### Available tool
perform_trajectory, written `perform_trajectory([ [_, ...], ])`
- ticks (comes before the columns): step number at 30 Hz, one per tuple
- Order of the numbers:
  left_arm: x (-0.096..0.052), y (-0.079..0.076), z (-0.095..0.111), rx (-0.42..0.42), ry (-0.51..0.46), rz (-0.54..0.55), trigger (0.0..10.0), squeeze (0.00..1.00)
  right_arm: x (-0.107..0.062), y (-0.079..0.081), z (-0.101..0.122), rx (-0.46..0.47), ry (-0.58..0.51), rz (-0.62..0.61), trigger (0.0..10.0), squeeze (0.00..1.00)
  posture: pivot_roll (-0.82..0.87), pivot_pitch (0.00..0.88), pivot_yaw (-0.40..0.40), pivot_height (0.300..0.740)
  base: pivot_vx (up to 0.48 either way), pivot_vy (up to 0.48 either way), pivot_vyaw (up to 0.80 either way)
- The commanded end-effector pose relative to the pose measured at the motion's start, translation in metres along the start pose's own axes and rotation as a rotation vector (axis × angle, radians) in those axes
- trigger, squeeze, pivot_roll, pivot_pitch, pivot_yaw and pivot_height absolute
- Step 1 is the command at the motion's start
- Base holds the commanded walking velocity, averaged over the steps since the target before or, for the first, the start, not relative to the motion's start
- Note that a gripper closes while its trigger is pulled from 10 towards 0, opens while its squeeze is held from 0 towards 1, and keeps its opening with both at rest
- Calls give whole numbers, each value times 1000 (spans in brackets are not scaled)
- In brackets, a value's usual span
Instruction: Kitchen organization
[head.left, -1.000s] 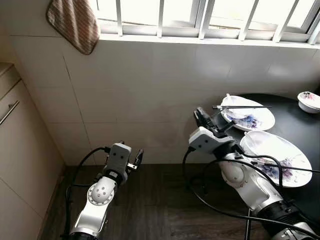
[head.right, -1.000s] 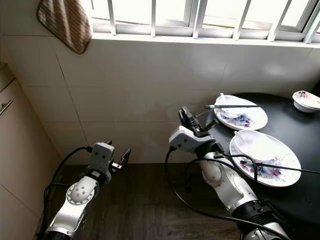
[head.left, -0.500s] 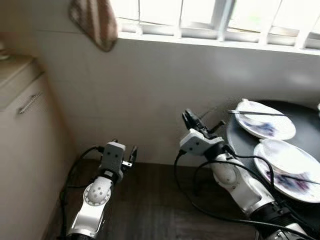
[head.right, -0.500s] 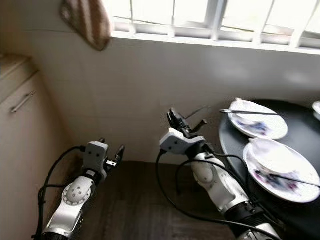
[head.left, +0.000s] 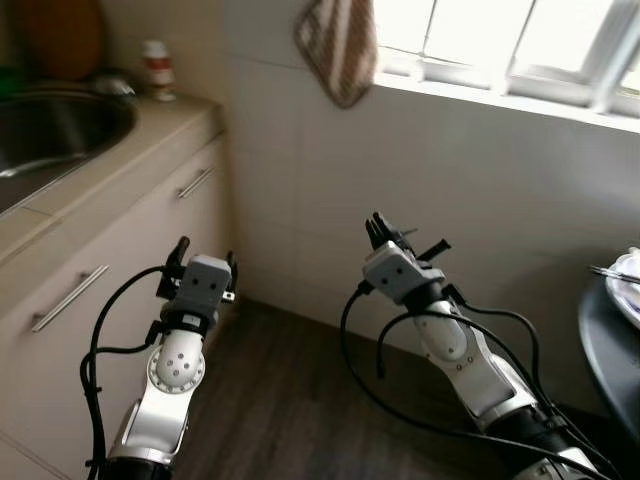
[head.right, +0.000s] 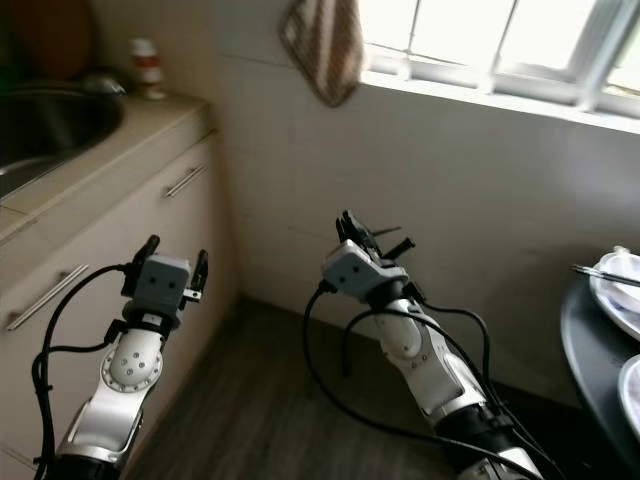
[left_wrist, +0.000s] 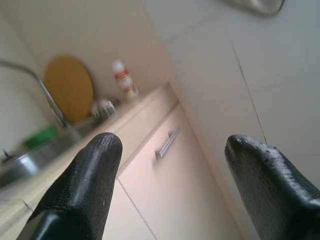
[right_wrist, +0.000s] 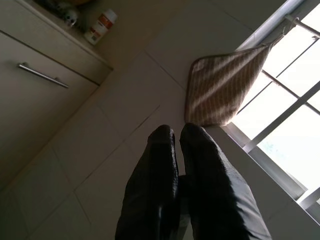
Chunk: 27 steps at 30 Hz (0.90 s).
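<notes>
Both arms are raised in front, nothing held. Left gripper (left_wrist: 170, 175) jaws are released, wide apart, pointing at the cabinet front (head.left: 120, 290) under the bench (head.left: 110, 150). Right gripper (right_wrist: 172, 175) jaws are clenched together on nothing, aimed up at the tiled wall (head.left: 480, 170) below the window (head.left: 500, 40).

Task things are split across the room. The plates (head.right: 618, 290) with chopsticks (head.right: 600, 272) sit on the dark round table (head.right: 590, 350) at far right, well apart from both grippers. The sink (head.left: 50, 125) is at far left in the bench, with a small bottle (head.left: 156, 68) on the bench corner behind it and a striped cloth (head.left: 340, 45) hanging by the window.

Risks as I read them:
- The frames are soft, so the body is probably turning. Left arm is near the cabinet front and its drawer handles (head.left: 68, 298); a swing toward the bench could clip a handle or snag the arm cable (head.left: 100, 340).
- Right arm's loose cables (head.left: 400, 340) hang in loops and could catch on the table edge.
- Nothing is in reach of either gripper, so any grasp attempted now closes on air.
</notes>
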<state>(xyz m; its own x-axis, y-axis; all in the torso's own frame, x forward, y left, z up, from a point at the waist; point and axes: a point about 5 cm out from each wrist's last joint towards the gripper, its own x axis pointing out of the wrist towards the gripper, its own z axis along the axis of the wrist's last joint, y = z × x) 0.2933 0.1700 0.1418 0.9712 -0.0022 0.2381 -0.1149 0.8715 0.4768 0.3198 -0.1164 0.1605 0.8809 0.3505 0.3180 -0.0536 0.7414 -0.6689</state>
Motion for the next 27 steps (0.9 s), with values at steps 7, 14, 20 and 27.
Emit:
perform_trajectory([
  [7, 8, 3, 31, -35, -124, -23, 10000, 0, 9, -26, 4, 129, 13, -168, 10000, 94, 49, 0, -56, 740, 0, 0, 678],
  [14, 10, 2, 43, -27, -174, -85, 10000, 0, 8, -27, -1, 177, 53, -182, 10000, 71, 52, 0, -51, 740, 0, 0, 0],
  [20, 11, 10, 50, -40, -206, -91, 10000, 0, 12, -24, -2, 192, 108, -220, 10000, 67, 56, 0, -51, 740, 0, 0, 0],
  [27, 25, 31, 88, -40, -353, 3, 10000, 0, 31, -44, 31, 237, -58, -293, 10000, 59, 62, 0, -50, 740, 228, 0, 0],
])
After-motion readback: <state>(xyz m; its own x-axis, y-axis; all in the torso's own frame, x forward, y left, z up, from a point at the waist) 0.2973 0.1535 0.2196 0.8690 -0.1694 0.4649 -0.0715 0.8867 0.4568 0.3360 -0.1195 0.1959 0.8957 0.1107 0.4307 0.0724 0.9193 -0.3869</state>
